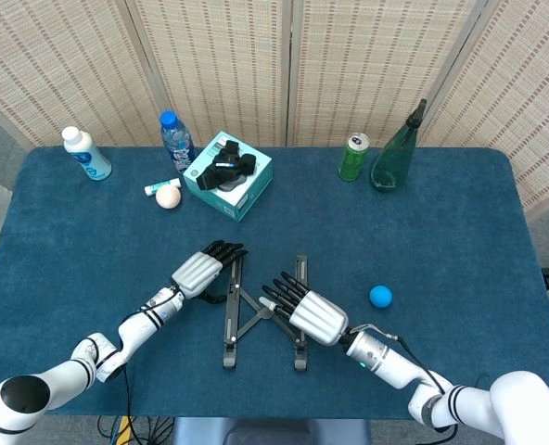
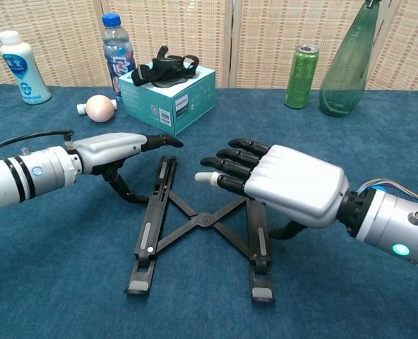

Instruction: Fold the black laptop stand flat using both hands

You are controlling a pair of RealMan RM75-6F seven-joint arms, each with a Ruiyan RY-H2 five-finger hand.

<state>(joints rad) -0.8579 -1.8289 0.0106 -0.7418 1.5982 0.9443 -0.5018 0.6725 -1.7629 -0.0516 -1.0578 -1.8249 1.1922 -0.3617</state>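
A: From the head view, where is the black laptop stand [image 1: 261, 311] lying?

B: It is lying spread in an X on the blue surface [image 1: 441, 232], well in front of the teal box [image 1: 228, 175]; the left hand [image 1: 198, 271] is beside its left rail, the right hand [image 1: 304, 311] over its right rail, both released and grasping nothing.

A: And from the chest view?

B: The left hand's fingers [image 2: 159, 140] are reaching past the left rail's far end; I would be lowering both hands outside the rails, then pressing inward evenly so the cross-links close without the stand sliding.
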